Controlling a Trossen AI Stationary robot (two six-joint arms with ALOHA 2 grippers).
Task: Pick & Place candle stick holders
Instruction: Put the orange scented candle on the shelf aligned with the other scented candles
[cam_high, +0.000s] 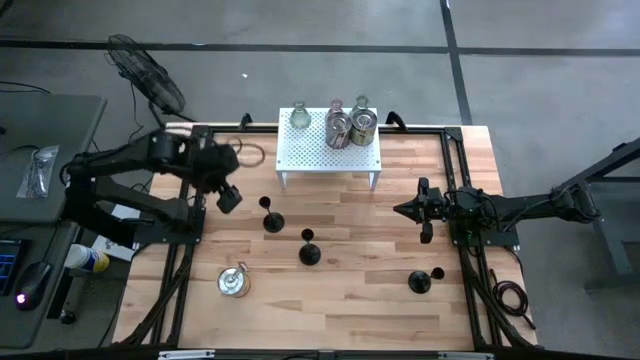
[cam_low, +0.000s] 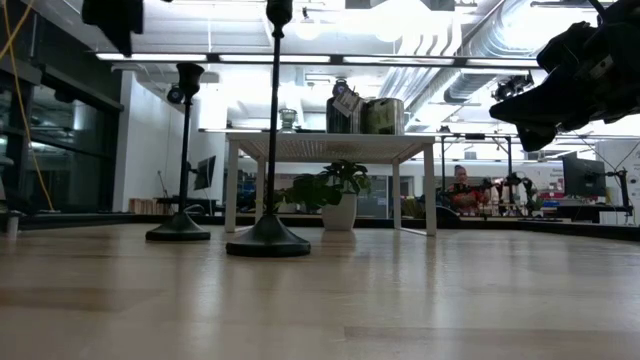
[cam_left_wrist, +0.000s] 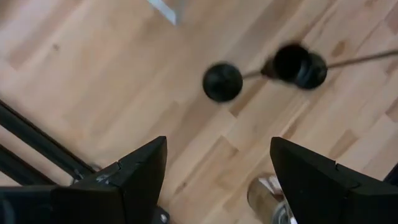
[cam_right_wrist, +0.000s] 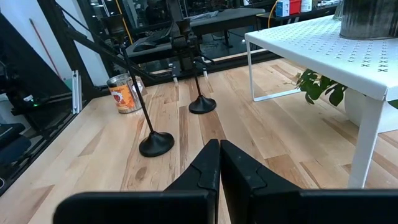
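Two black candle stick holders (cam_high: 271, 216) (cam_high: 309, 250) stand upright on their round bases mid-table, and a third black one (cam_high: 424, 280) sits toward the right front. A silvery can (cam_high: 234, 282) stands at the left front. More glass and silvery containers (cam_high: 350, 126) stand on the white perforated rack (cam_high: 330, 152) at the far side. My left gripper (cam_high: 229, 197) hangs open above the table, left of the black holders (cam_left_wrist: 222, 82), with nothing between its fingers. My right gripper (cam_high: 405, 210) is shut and level at the right, pointing toward the table's left.
Black frame rails (cam_high: 185, 270) run along the table's left and right sides. The rack stands on thin legs (cam_low: 231, 185), with a potted plant (cam_low: 335, 195) showing under it. Bare wood (cam_high: 340, 310) lies along the near edge.
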